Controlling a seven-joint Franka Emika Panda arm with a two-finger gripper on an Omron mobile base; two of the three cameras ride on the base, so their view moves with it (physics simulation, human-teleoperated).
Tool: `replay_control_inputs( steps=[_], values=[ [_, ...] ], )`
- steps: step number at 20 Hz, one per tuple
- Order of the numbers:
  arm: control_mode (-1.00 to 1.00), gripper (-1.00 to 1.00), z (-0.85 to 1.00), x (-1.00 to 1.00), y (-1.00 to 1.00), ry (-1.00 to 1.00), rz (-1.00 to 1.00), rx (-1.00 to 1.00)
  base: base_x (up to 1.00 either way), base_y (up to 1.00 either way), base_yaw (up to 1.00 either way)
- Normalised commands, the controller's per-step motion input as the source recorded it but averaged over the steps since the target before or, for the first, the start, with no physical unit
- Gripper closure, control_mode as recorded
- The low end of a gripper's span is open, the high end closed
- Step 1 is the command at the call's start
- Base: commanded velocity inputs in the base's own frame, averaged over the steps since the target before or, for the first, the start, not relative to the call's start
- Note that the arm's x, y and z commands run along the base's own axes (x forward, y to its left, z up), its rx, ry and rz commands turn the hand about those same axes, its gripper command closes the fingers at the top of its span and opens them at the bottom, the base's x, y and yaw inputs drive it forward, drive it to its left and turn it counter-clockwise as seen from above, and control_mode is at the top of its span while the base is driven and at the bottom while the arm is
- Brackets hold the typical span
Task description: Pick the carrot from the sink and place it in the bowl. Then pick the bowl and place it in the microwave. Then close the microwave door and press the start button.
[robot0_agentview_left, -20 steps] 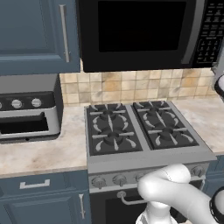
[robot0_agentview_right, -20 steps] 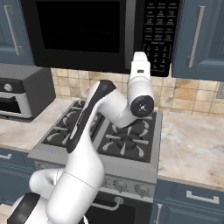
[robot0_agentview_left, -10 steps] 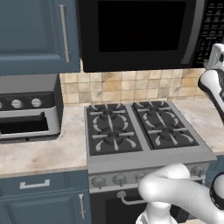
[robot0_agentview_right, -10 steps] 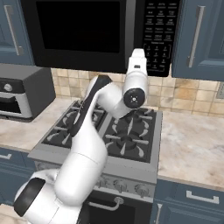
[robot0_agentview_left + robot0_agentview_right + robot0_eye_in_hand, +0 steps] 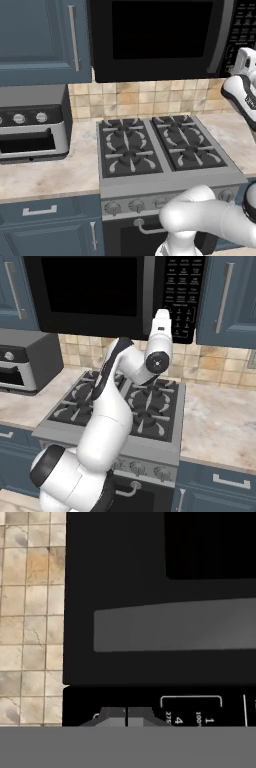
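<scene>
The arm rises from the lower left of the right base view, and over the last second its hand has swung up and in toward the microwave. The fingers, at the bottom of the hand view, have closed and now sit together on nothing, close before the button panel. With the door shut, this looks like the start press, the task's last step. Below lie the stove and pale stone worktop; a toaster oven sits mid-left. Behind run beige tiles and blue cabinets at upper left.
</scene>
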Motion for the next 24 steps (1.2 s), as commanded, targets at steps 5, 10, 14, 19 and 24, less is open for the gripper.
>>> replay_control_inputs(
  steps=[5, 10, 14, 19, 24],
  values=[
    [-1.00, 1.00, 0.00, 0.12, -0.23, 0.00, 0.00, 0.00, 0.00, 0.00, 0.00],
    [-1.00, 1.00, 0.00, 0.32, -0.01, 0.00, 0.00, 0.00, 0.00, 0.00, 0.00],
    [-1.00, 1.00, -0.02, 0.36, 0.00, 0.00, 0.00, 0.00, 0.00, 0.00, 0.00],
    [-1.00, 1.00, -0.08, 0.21, 0.00, 0.00, 0.00, 0.00, 0.00, 0.00, 0.00],
    [-1.00, 1.00, -0.08, 0.15, -0.08, 0.00, 0.00, 0.00, 0.00, 0.00, 0.00]
  ],
)
